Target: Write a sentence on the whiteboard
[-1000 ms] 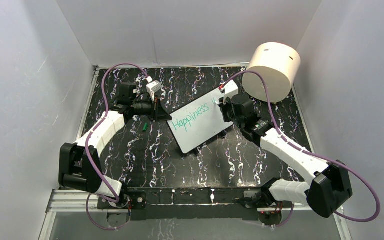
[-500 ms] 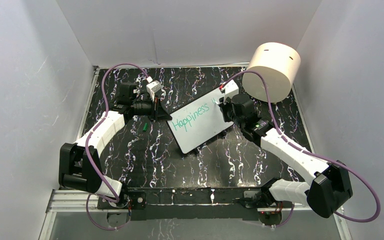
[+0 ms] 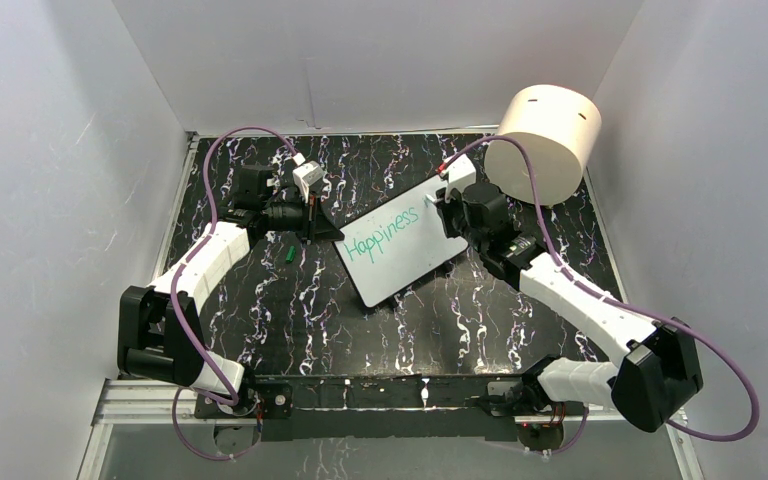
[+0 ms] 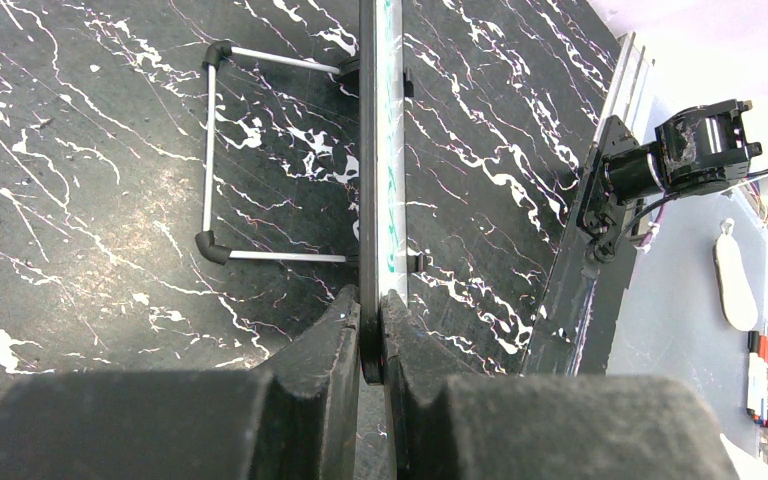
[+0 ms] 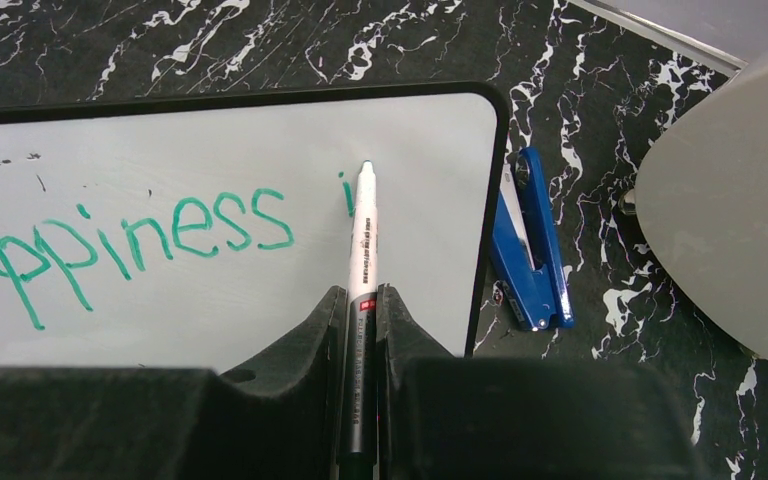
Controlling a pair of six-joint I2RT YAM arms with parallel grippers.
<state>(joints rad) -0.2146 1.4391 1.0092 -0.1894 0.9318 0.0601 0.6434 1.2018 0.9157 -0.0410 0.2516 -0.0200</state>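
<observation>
Top view: note whiteboard lies skewed between both arms; right arm nearer its blank end
Left wrist: see left gripper clamped on board edge
Right wrist: see right gripper clamped on marker, tip just right of sentence; board's long axis runs left-right, so write rightward

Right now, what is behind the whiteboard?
A silver wire stand meets the whiteboard at its back. The left gripper, shut on the board's edge, hides the back nearest it.
</observation>
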